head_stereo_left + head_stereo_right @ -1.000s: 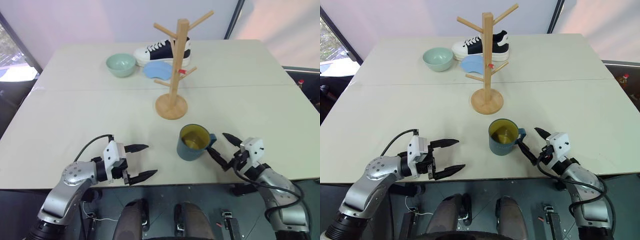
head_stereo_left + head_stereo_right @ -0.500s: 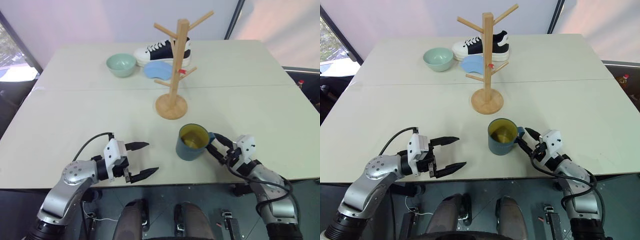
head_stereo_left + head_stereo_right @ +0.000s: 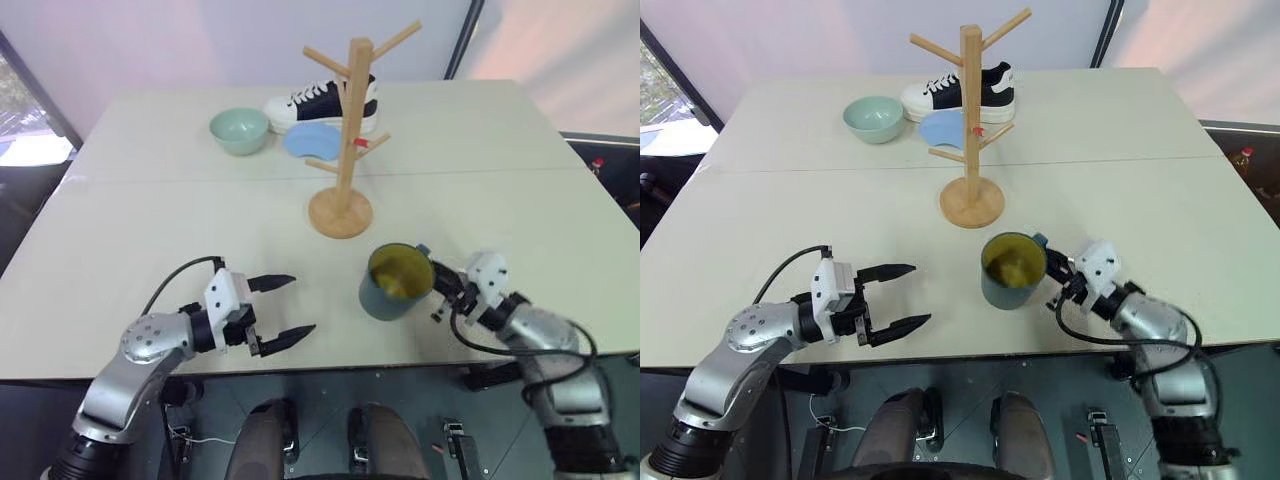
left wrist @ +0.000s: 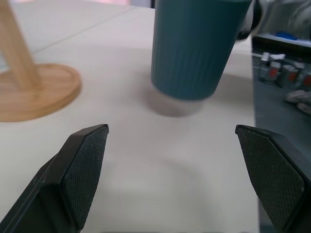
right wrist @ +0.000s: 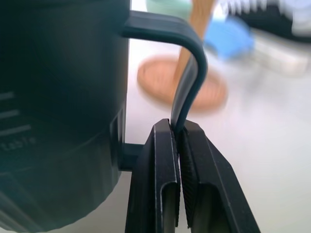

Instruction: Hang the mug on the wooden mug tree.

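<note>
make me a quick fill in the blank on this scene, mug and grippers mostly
1. The right gripper is shut on the mug's ____.
2. The inside of the mug is coloured ____.
3. The left gripper hovers over the table with its fingers ____.
4. A red tag hangs on the wooden mug tree, and the pale green bowl stands to its ____.

Missing words: handle; yellow; open; left

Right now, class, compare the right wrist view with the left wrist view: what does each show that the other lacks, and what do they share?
Right wrist view alone: the right gripper shut on the mug's handle, and a blurred blue item behind. Left wrist view alone: the left gripper open, with the mug's bottom lifted off the table. Both share the mug and the wooden mug tree.
</note>
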